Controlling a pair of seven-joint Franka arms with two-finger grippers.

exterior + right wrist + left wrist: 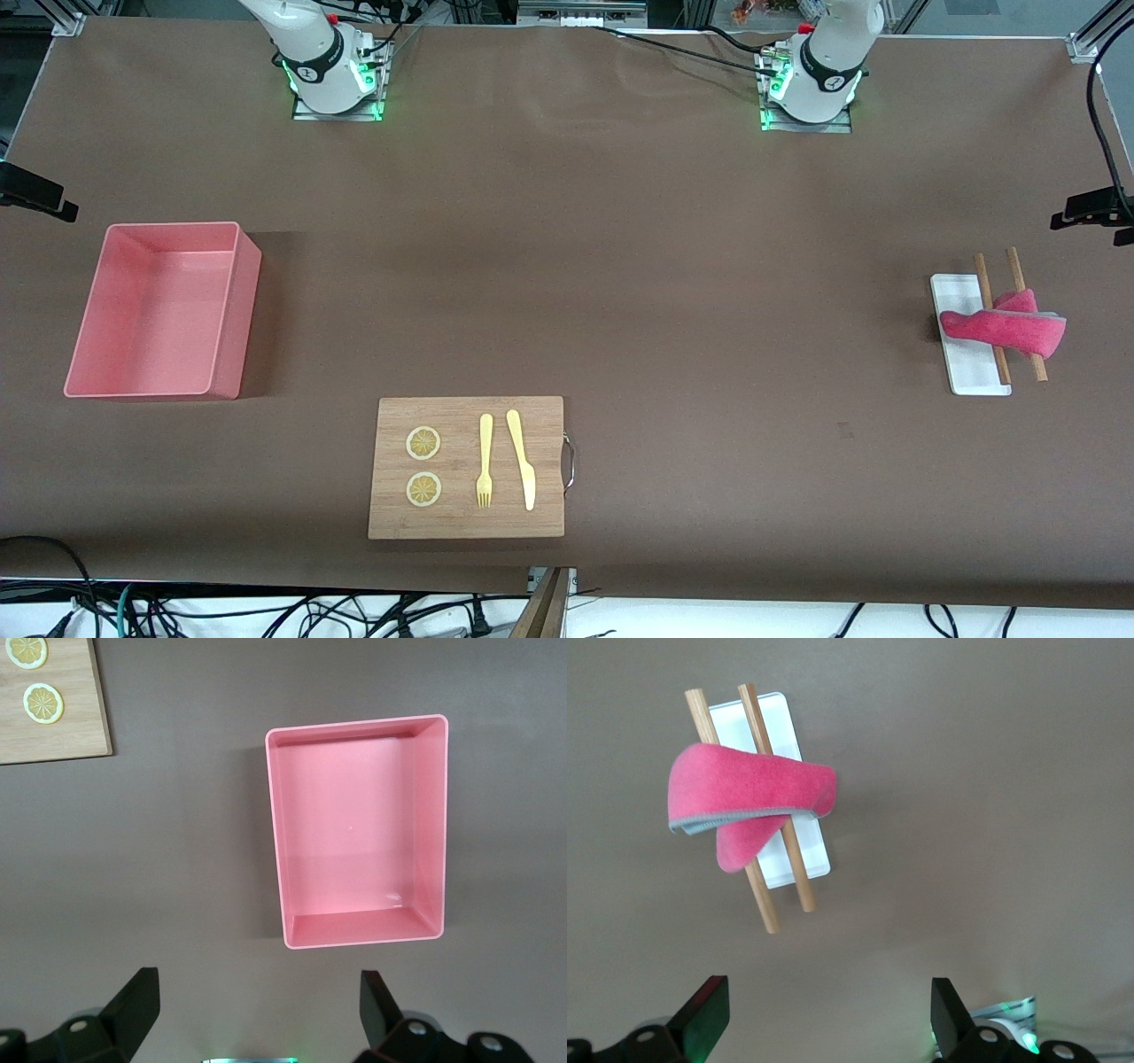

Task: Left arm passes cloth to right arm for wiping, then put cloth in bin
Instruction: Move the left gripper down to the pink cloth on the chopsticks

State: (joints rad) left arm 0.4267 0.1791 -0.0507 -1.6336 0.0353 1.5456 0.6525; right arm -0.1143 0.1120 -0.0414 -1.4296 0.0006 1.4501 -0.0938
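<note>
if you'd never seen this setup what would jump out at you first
The magenta cloth stands out, draped over two wooden sticks on a small white tray at the left arm's end of the table. Next is the empty salmon-pink bin at the right arm's end. Nearest the front camera lies a cutting board with lemon slices, fork and knife.

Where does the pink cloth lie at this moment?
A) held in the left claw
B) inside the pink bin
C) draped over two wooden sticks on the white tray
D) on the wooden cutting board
C: the cloth drapes over two wooden sticks on the white tray.
</note>
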